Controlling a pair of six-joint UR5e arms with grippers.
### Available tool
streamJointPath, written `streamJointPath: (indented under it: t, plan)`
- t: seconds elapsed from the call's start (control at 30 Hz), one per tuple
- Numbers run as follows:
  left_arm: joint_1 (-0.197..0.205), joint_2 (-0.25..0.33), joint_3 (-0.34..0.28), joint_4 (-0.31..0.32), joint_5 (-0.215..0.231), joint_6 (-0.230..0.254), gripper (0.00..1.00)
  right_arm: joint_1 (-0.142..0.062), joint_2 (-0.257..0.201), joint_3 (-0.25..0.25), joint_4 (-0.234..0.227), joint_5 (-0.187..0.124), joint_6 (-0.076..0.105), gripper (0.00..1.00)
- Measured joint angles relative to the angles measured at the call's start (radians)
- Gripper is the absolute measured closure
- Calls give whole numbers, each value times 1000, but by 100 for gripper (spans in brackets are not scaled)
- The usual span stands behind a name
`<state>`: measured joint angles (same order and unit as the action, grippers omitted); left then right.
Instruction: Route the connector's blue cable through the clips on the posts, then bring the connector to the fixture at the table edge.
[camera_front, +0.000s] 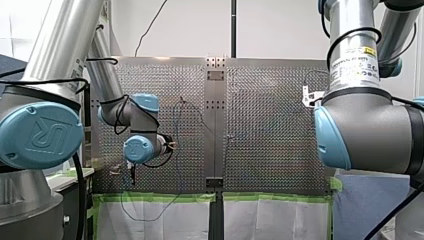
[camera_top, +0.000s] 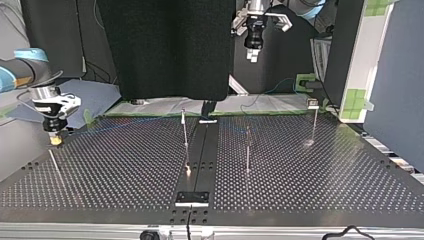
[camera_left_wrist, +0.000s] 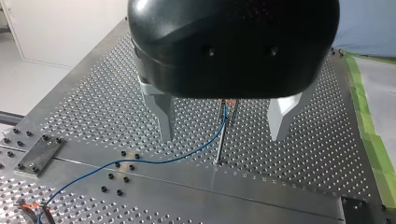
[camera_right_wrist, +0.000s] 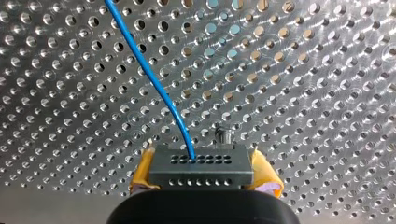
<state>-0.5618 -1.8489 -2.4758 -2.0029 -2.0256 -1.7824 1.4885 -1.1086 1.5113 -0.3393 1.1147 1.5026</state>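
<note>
Blue cable (camera_right_wrist: 148, 74) rises out of the grey connector (camera_right_wrist: 201, 167), which my right gripper (camera_right_wrist: 201, 173) holds between its yellow pads (camera_right_wrist: 265, 179). Its jaws are clenched on the connector's two ends. Just ahead of the connector a small stud (camera_right_wrist: 223, 136) stands on the perforated metal worktop (camera_right_wrist: 303, 93), and the connector hangs well above that surface. In the top view this gripper sits over the worktop near its left edge. From there the cable shows only as a faint blue line running toward the middle of the far side.

My left gripper (camera_left_wrist: 223, 119) hovers above the worktop with its jaws released and wide apart. Its metal fingers (camera_left_wrist: 163, 114) stand on either side of a slim post (camera_left_wrist: 221, 140) and touch neither it nor the cable. The cable passes through the clip (camera_left_wrist: 228, 101) at the top of that post, then drops in a loose curve across the smooth centre strip (camera_left_wrist: 233, 186). It runs on to a second clip (camera_left_wrist: 30, 207) with orange parts, not far from a bolted metal plate (camera_left_wrist: 39, 154). In the top view the left gripper hangs high over the far side of the worktop, well apart from the right one.
</note>
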Motion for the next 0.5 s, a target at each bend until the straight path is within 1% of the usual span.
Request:
streamJointPath:
  t: [0.2,0.3,0.4,0.5]
  plan:
    - [0,0,0,-2,0,0,2,-22,2,0,-6,-51,4,78]
    - [0,0,0,-3,0,0,2,-29,3,0,-4,-75,4,78]
    - [0,0,0,-7,-2,1,2,-32,3,0,-5,-86,4,78]
    - [0,0,0,-9,-9,2,2,-33,3,0,-11,-91,8,78]
